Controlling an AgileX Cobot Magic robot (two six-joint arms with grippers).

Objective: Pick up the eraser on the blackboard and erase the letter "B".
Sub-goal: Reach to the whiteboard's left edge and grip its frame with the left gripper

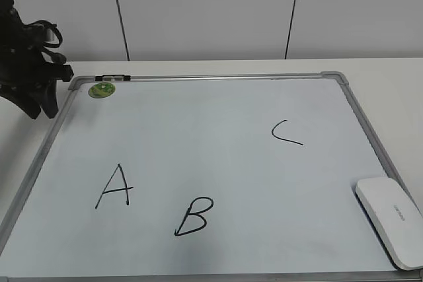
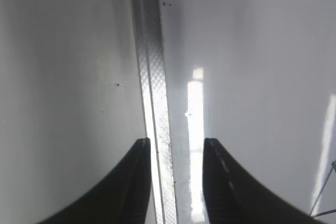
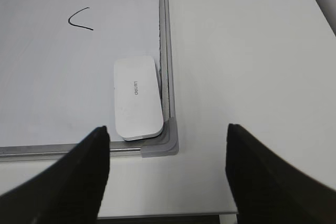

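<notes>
The blackboard (image 1: 198,137) is a pale board with a silver frame, lying flat on the table. It bears a black "A" (image 1: 115,187), the letter "B" (image 1: 194,216) near the front, and a "C" (image 1: 285,133). The white eraser (image 1: 390,229) lies in the board's front right corner; it also shows in the right wrist view (image 3: 136,98), against the frame. My right gripper (image 3: 167,129) is open wide, above the table just off that corner, and is out of the exterior view. My left gripper (image 1: 41,104) hangs open and empty over the board's left frame (image 2: 152,77).
A small round green magnet (image 1: 102,89) sits at the board's back left corner. A grey corner cap (image 3: 164,145) lies next to the eraser. White table (image 3: 247,66) extends right of the board. A panelled wall stands behind.
</notes>
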